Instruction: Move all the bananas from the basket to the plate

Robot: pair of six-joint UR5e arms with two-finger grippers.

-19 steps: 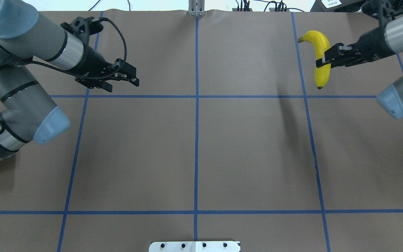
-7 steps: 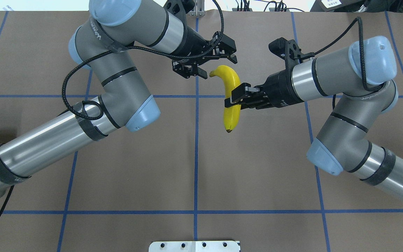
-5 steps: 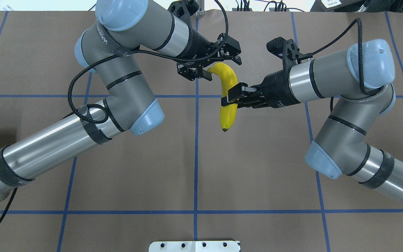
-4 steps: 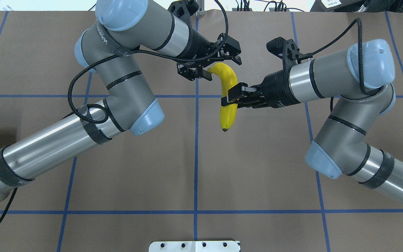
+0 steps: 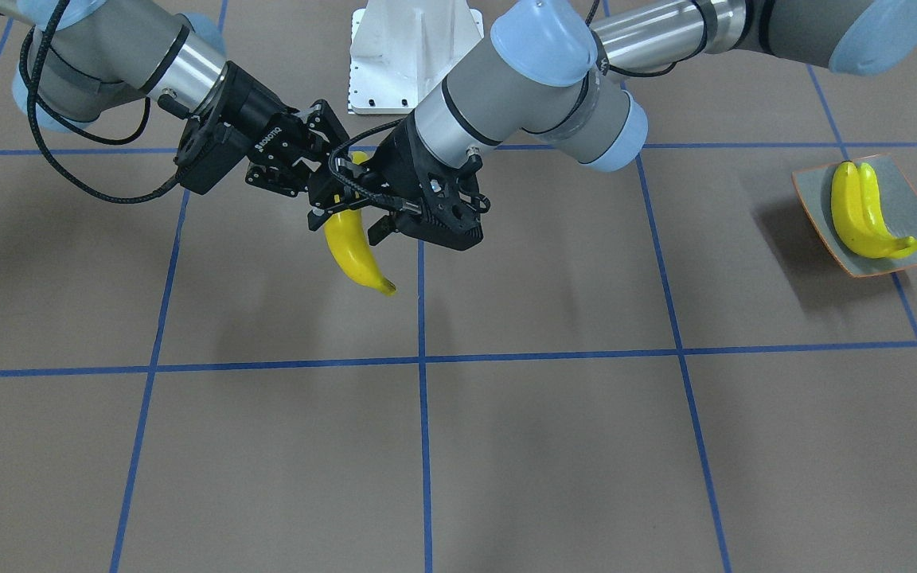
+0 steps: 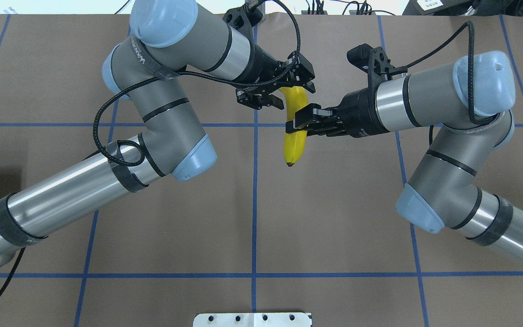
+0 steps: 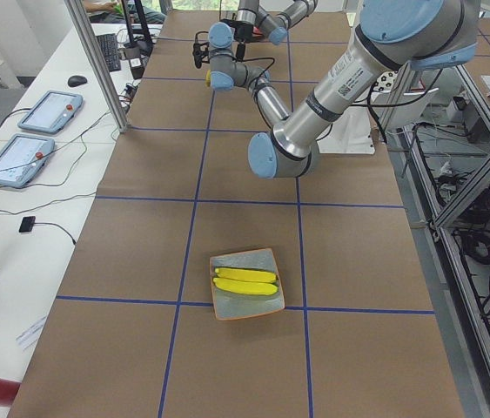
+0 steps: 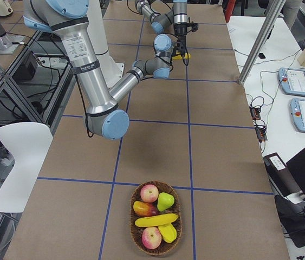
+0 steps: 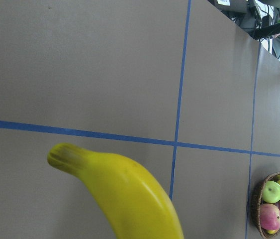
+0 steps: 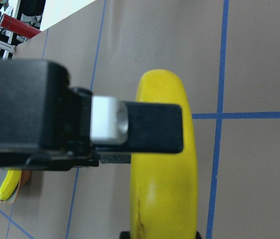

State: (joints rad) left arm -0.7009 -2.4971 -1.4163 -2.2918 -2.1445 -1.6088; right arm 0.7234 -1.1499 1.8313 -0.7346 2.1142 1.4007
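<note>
Over the middle of the brown table [image 6: 334, 218], the left gripper [image 6: 294, 94], jaws spread, is edging closer around the stem end of the banana [image 6: 294, 145] that the right gripper [image 6: 299, 125] is clamping in mid-air, so a hand-over toward the plate [image 5: 815, 197] at the left end looks imminent.

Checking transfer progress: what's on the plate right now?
Two bright yellow, curved plastic-looking bananas lie side by side on the squarish grey-green, orange-rimmed plate. The plate surface beneath them is covered.
</note>
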